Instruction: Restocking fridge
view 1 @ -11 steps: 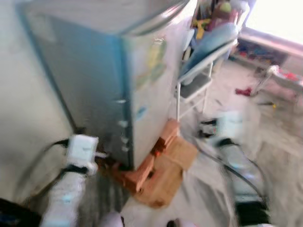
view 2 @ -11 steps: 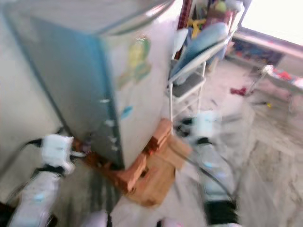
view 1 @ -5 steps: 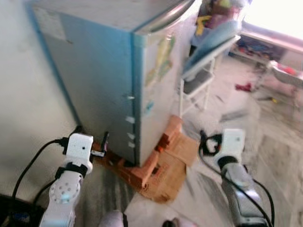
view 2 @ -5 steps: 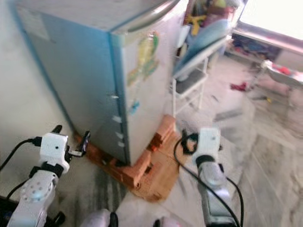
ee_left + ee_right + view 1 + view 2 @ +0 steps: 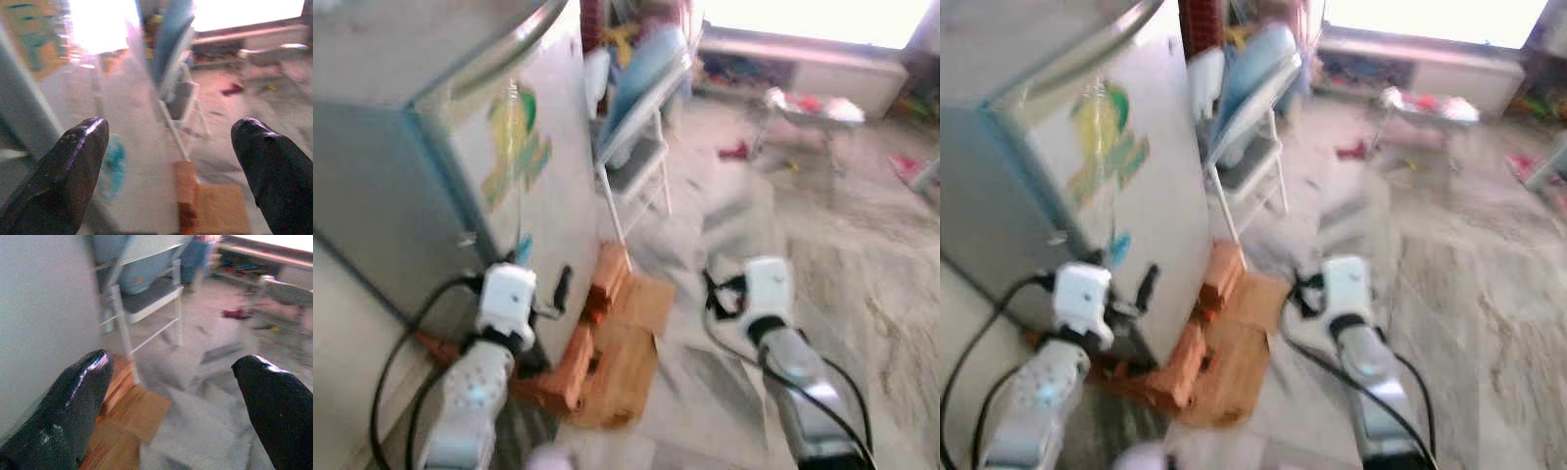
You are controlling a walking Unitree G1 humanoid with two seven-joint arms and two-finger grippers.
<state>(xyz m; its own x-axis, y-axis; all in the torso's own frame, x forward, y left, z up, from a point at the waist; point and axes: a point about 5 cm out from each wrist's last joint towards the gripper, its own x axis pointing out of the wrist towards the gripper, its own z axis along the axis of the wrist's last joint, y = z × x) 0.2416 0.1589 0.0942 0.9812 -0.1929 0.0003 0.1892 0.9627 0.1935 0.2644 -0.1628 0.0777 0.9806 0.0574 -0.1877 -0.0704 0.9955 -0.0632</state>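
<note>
The camera has swung right since half a second ago, so the fridge (image 5: 440, 147) now sits at the left with its stickered door facing the room, standing on bricks (image 5: 592, 313) and cardboard (image 5: 626, 362). The left gripper (image 5: 168, 161), fingers spread and empty, hovers near the door's lower edge; the right gripper (image 5: 171, 406), likewise spread, hangs over the floor (image 5: 822, 264) beside a white chair (image 5: 641, 127).

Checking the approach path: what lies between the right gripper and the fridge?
In the left eye view, a sheet of cardboard and the bricks under the fridge lie between it and the right gripper.
</note>
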